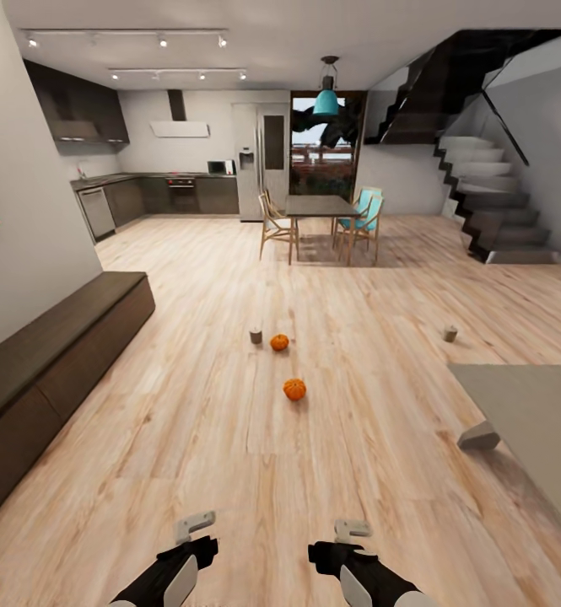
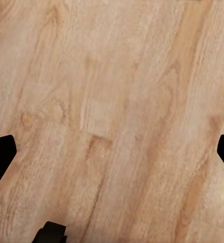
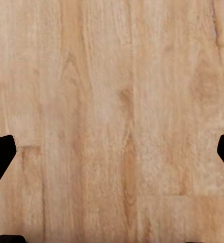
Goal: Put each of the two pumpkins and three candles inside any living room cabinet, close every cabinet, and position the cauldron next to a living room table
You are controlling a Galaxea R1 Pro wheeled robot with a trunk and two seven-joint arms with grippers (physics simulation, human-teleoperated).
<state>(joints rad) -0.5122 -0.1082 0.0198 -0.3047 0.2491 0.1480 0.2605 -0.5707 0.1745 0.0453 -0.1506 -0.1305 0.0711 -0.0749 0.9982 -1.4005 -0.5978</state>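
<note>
Two orange pumpkins lie on the wood floor ahead of me, one nearer (image 1: 294, 389) and one farther (image 1: 279, 341). A small grey candle (image 1: 256, 335) stands just left of the farther pumpkin. Another candle (image 1: 450, 334) stands far to the right, beyond the table (image 1: 529, 405) with its grey top. The long dark brown cabinet (image 1: 56, 350) runs along the left wall, its fronts shut. The cauldron is out of view. My left gripper (image 1: 195, 529) and right gripper (image 1: 352, 533) hang low in front of me, both open and empty, well short of the pumpkins. In each wrist view the dark fingertips (image 2: 1, 154) (image 3: 1, 152) are wide apart over bare floor.
A dining table with chairs (image 1: 320, 221) stands farther back, with the kitchen counters (image 1: 145, 192) behind at the left. A staircase (image 1: 491, 202) rises at the back right. Open wood floor (image 1: 229, 438) lies between me and the pumpkins.
</note>
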